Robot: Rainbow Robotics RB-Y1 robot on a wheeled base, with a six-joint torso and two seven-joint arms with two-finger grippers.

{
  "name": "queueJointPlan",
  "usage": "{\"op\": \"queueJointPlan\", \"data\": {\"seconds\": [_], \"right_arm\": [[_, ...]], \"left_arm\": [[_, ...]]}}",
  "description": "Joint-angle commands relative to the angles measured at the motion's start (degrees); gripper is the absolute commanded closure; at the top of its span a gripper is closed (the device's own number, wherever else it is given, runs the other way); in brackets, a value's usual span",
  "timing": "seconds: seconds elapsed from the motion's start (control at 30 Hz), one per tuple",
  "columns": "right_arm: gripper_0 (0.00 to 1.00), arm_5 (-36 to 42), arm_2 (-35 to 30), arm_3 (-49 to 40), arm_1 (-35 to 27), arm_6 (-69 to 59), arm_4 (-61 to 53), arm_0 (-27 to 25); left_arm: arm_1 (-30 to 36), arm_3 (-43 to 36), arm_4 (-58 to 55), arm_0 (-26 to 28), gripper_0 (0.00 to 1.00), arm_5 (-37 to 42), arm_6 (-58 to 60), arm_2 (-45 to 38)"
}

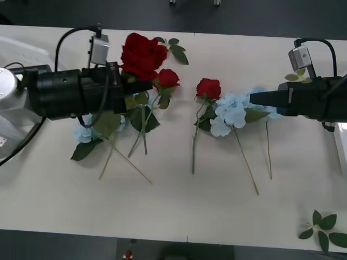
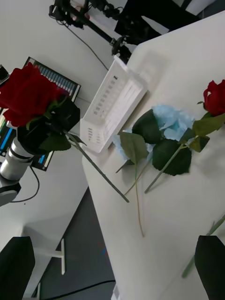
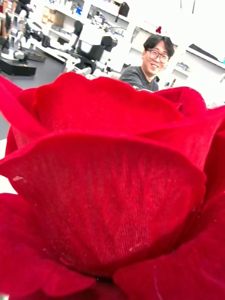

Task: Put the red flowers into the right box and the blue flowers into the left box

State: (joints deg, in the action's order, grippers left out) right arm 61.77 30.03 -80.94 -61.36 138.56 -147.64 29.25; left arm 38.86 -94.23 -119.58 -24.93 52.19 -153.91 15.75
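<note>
While the left pincer grips a red rose just under its bloom, lifted above the white surface, the velvety ribbed petals crowd the left wrist view. From the right wrist view the held rose hangs with its thin green stem slanting down, free of the surface. Below that arm lie a second rose, broad dark leaves and pale-blue fluffy blooms with crossed stems. The slotted white left box sits at the surface's far left edge. Mid-surface lies a third rose, touching a blue flower cluster. The right pincer hovers over that cluster, its black fingers spread wide apart. A leaf sprig lies near the front right corner.
</note>
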Motion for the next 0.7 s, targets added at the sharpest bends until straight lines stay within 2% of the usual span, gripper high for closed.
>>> {"op": "queueJointPlan", "data": {"seconds": [0.03,0.3,0.47,0.7], "right_arm": [[0.0,3.7,-1.0,-1.2,-0.5,2.4,0.0,-0.5],[0.0,6.9,1.5,-1.2,3.0,4.0,0.4,-1.8],[0.0,5.6,5.2,0.3,8.4,10.9,-0.2,-2.0],[0.0,2.7,6.4,2.1,13.6,13.1,-0.4,-2.1]], "left_arm": [[-1.2,-4.0,-0.5,-0.7,1.0,-4.9,0.0,3.1],[-4.1,-5.3,-0.5,-4.4,1.0,-12.3,0.5,11.1],[-5.7,-5.3,-0.7,-7.3,1.0,-18.3,0.9,16.2],[-8.4,-5.3,-0.6,-9.8,1.0,-24.2,0.9,21.3]]}}
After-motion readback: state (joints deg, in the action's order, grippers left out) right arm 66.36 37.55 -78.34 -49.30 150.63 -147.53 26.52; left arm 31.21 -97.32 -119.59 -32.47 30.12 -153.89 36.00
